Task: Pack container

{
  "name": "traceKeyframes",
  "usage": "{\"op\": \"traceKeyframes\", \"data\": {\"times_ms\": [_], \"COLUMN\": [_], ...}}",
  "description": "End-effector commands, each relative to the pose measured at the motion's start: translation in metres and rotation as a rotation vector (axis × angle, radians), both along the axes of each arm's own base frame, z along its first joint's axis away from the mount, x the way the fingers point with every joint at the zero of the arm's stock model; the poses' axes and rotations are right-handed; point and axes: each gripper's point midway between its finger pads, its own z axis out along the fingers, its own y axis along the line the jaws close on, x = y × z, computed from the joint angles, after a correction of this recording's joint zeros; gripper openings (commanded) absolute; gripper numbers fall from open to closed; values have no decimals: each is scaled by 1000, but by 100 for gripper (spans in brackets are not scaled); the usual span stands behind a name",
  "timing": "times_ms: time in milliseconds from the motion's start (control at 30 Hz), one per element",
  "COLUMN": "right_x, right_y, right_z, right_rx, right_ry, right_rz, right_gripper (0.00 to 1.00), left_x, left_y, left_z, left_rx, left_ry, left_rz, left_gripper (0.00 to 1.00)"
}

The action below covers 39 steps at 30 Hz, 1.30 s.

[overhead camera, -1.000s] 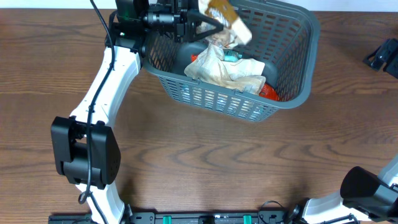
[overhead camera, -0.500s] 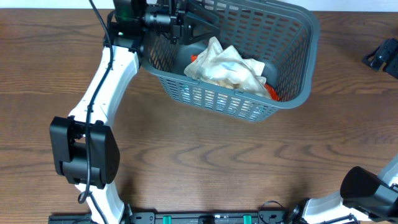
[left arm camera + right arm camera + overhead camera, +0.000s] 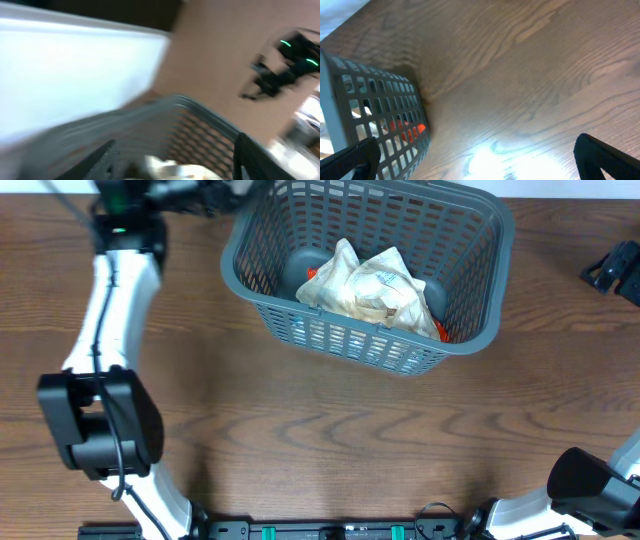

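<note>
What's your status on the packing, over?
Left gripper open, empty. Right gripper open, empty. Container holds crumpled packets. No obstruction seen.

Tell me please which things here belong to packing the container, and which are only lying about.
For the job:
container
pale crumpled packets inside it
orange item, partly hidden under them
left gripper, open, near the rim

Lying about:
nothing seen
</note>
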Motion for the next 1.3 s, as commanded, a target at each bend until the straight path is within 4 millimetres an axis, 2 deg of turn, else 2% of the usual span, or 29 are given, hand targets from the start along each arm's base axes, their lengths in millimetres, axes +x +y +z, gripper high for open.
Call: {"op": "traceKeyframes", "data": {"times_ms": [0, 33, 67, 100, 133, 200, 267, 433, 567, 667, 733, 833, 900, 1100, 1267], "right_x": [2, 2, 2, 2, 3, 5, 8, 16, 17, 16, 15, 12, 10, 5, -19], "right_y": [0, 0, 0, 0, 0, -3, -4, -10, -23, -37, -42, -42, -41, -15, 14], "right_z": [-3, -3, -3, -3, -2, -1, 1, 6, 9, 13, 15, 14, 16, 40, 73], "right_rx": [8, 8, 7, 6, 2, -16, -30, -70, -133, -201, -229, -255, -279, -327, -394], "right_ry": [4, 4, 4, 3, 0, -5, -18, -51, -49, -41, -35, -12, 3, -52, -117], "right_rz": [23, 23, 23, 23, 28, 37, 49, 65, 36, -3, -20, -18, -19, 7, 23], "right_gripper": [99, 99, 99, 99, 99, 99, 99, 99, 99, 99, 99, 84, 81, 83, 84], "left_x": [26, 34, 41, 45, 50, 58, 54, 18, -21, -57, -76, -111, -131, -200, -253], "left_y": [60, 80, 102, 112, 130, 162, 190, 227, 250, 270, 272, 265, 260, 250, 238], "left_z": [12, 11, 8, 6, 1, -16, -37, -66, -71, -66, -61, -52, -48, -18, 3], "left_rx": [-10, -11, 0, 10, 36, 128, 291, 649, 773, 881, 914, 921, 933, 947, 916], "left_ry": [-43, -35, -27, -23, -6, 40, 99, 217, 345, 426, 454, 505, 527, 531, 492], "left_rz": [228, 301, 388, 434, 520, 701, 882, 1108, 1241, 1356, 1381, 1372, 1363, 1405, 1436], "left_gripper": [61, 62, 76, 95, 99, 99, 99, 99, 99, 99, 99, 99, 98, 98, 99]}}
